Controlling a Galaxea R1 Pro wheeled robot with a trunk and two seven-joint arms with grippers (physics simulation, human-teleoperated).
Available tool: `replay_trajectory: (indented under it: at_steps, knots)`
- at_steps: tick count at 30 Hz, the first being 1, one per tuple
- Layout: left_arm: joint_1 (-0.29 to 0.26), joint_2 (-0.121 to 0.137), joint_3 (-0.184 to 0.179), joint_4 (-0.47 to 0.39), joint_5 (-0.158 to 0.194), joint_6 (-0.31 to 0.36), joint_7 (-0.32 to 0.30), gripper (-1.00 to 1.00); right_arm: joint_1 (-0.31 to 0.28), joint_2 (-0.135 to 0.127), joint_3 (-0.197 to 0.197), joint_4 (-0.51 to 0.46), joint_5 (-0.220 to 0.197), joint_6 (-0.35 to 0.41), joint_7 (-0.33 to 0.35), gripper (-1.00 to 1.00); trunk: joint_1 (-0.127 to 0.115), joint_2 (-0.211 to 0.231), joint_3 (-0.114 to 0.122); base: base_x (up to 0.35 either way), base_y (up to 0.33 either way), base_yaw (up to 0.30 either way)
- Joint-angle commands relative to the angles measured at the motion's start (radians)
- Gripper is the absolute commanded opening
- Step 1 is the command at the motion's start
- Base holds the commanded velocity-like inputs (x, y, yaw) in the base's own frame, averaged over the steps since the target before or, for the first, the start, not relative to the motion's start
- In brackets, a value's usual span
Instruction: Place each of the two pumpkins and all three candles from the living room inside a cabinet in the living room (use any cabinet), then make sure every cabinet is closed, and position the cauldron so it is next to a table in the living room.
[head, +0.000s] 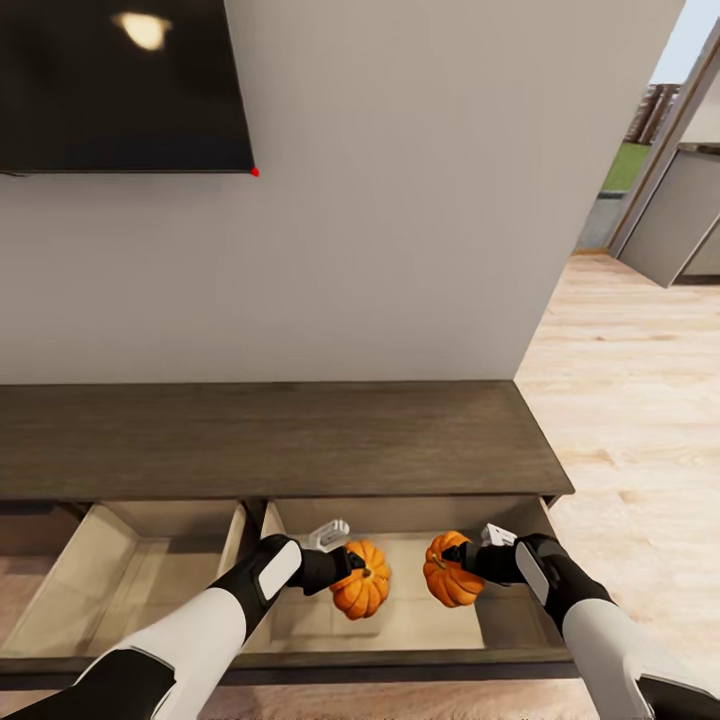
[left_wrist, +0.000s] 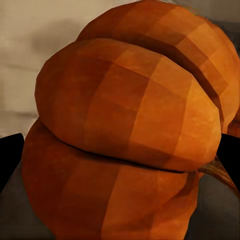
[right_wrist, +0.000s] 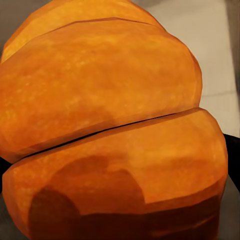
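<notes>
Both arms reach forward and down from the near edge of the head view, each tool clamped on a pumpkin. Left tool (head: 345, 570) holds the left pumpkin (head: 362, 580); right tool (head: 462, 560) holds the right pumpkin (head: 448, 572). The pumpkins hang side by side with a clear gap between them, over the pale floor of the cabinet's (head: 280, 440) open right drawer (head: 500, 625). An open left drawer (head: 120, 580) adjoins it. Wood floor (head: 630, 400) stretches free to the right.

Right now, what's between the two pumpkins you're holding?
Nothing: in the head view, only the bare pale floor of the open drawer shows between the left pumpkin and the right pumpkin.
</notes>
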Motion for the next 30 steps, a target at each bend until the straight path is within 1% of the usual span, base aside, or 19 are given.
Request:
replay_trajectory:
  at_steps: [1, 3, 7, 13, 17, 30]
  knots:
    - [-0.001, 0.000, -0.002, 0.000, 0.001, 0.003, 0.001, -1.00, -0.002, 0.000, -0.003, -0.001, -0.009, 0.007, -0.002, -1.00, 0.000, 0.000, -0.002, 0.000, 0.000, 0.000]
    - [-0.001, -0.001, -0.002, 0.000, 0.000, 0.003, 0.021, -1.00, -0.005, 0.000, -0.003, 0.000, -0.009, 0.007, -0.003, -1.00, 0.000, 0.000, -0.006, 0.000, 0.000, 0.000]
    - [-0.001, -0.002, -0.003, -0.001, -0.001, 0.003, 0.032, -1.00, -0.006, 0.000, -0.003, 0.000, -0.009, 0.007, -0.004, -1.00, 0.000, 0.000, -0.012, 0.000, 0.000, 0.000]
    - [-0.001, -0.006, -0.004, -0.003, -0.002, 0.002, 0.034, -1.00, -0.007, 0.001, -0.003, 0.000, -0.009, 0.007, -0.004, -1.00, 0.000, 0.000, -0.022, 0.000, 0.000, 0.000]
    - [-0.012, -0.007, -0.005, -0.004, -0.001, 0.002, 0.035, -1.00, -0.007, 0.001, -0.003, 0.000, -0.009, 0.007, -0.004, -1.00, 0.000, 0.000, -0.029, 0.000, 0.000, 0.000]
    - [-0.016, -0.005, -0.006, -0.003, -0.001, -0.002, 0.035, -1.00, -0.007, 0.001, -0.003, -0.001, -0.009, 0.007, -0.004, -1.00, 0.000, 0.000, -0.050, 0.000, 0.000, 0.000]
